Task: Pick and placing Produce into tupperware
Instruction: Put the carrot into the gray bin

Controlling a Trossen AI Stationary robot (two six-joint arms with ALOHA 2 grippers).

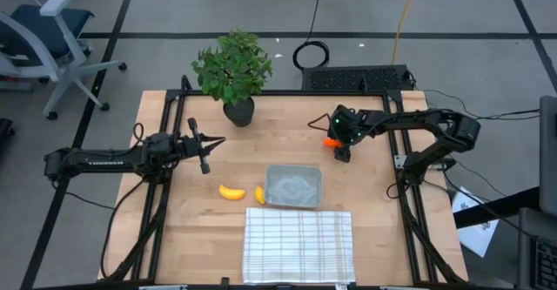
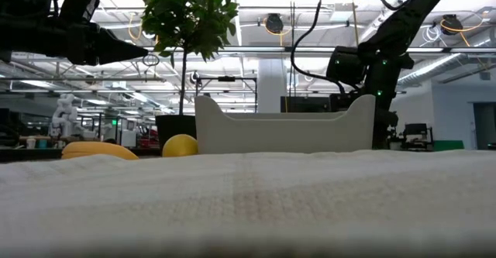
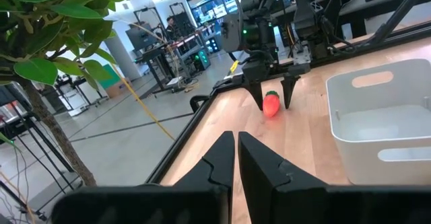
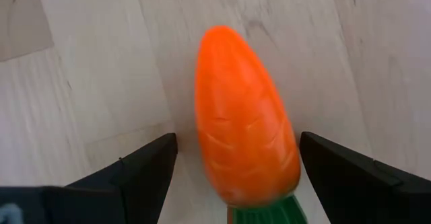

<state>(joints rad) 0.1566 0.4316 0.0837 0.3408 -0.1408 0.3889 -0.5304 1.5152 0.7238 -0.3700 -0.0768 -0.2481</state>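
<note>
The orange carrot (image 4: 246, 116) with its green top lies on its side on the wooden table, right of the plant, also seen as the carrot (image 1: 330, 142) from above. My right gripper (image 4: 236, 177) is open and low over it, one finger on each side, with wood showing in both gaps. The clear-greyish tupperware (image 1: 293, 186) stands at mid-table, near the cloth. The banana (image 1: 231, 192) and the small yellow lemon piece (image 1: 259, 194) lie just left of the tupperware. My left gripper (image 1: 213, 144) is shut, held above the table to the left, and points toward the right.
A potted leafy plant (image 1: 233, 68) stands at the table's far edge, between the two arms. A white checked cloth (image 1: 298, 245) lies at the near edge, right in front of the tupperware. Bare wood lies between the carrot and the tupperware.
</note>
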